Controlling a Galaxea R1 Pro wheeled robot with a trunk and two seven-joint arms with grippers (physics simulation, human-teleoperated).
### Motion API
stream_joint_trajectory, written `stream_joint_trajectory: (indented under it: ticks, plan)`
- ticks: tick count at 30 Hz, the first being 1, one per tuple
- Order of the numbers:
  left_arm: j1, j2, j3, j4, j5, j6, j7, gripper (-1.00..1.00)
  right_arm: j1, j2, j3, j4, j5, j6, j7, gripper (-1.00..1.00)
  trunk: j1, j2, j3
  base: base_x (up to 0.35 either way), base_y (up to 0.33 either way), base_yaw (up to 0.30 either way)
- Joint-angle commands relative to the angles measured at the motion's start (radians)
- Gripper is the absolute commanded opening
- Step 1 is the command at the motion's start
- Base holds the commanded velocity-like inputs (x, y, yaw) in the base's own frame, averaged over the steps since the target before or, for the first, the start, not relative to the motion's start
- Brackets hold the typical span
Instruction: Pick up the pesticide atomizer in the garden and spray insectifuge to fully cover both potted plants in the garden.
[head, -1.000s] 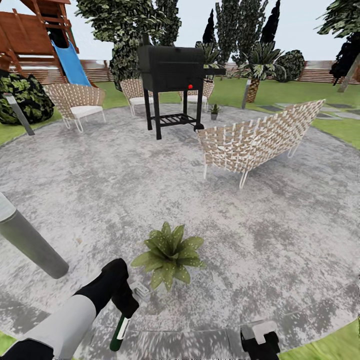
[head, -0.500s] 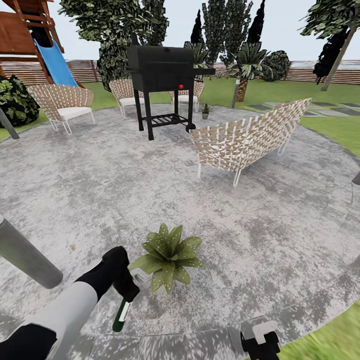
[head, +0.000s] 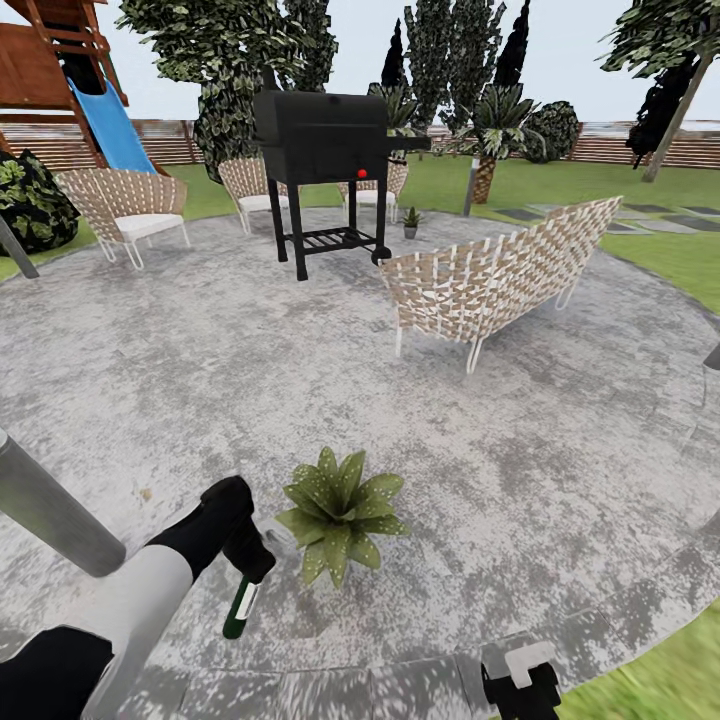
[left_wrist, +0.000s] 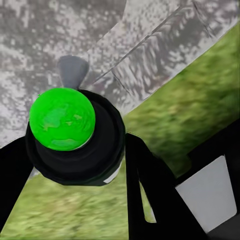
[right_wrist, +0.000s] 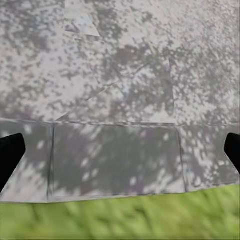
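While left fingers (head: 248, 560) clench the pesticide atomizer (head: 239, 607) beside potted plant (head: 337, 511); right fingers (right_wrist: 120, 150) spread wide.

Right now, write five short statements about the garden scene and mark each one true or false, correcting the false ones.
1. The left gripper holds the pesticide atomizer. True.
2. The near potted plant stands on the grass. False: it stands on the stone patio.
3. The right gripper is shut on a bottle. False: its fingers stand wide apart over the patio edge with nothing between them.
4. The black grill stands on the patio beyond the near plant. True.
5. The second small potted plant sits on a wicker chair. False: it sits on the patio floor, past the grill.
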Motion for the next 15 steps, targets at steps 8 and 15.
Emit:
stream_joint_trajectory:
  ticks: [8, 15]
  plan:
    - [0.017, 0.012, -0.004, 0.005, -0.009, -0.005, -0.005, -1.00, -0.001, 0.000, -0.006, 0.001, 0.011, -0.004, -0.004, 1.00, 0.000, 0.000, -0.001, -0.026, 0.021, -0.058]
    - [0.017, 0.002, -0.007, 0.005, -0.008, -0.002, -0.002, -1.00, -0.001, 0.000, -0.006, 0.001, 0.011, -0.004, -0.004, 1.00, 0.000, 0.000, -0.001, -0.080, 0.257, -0.215]
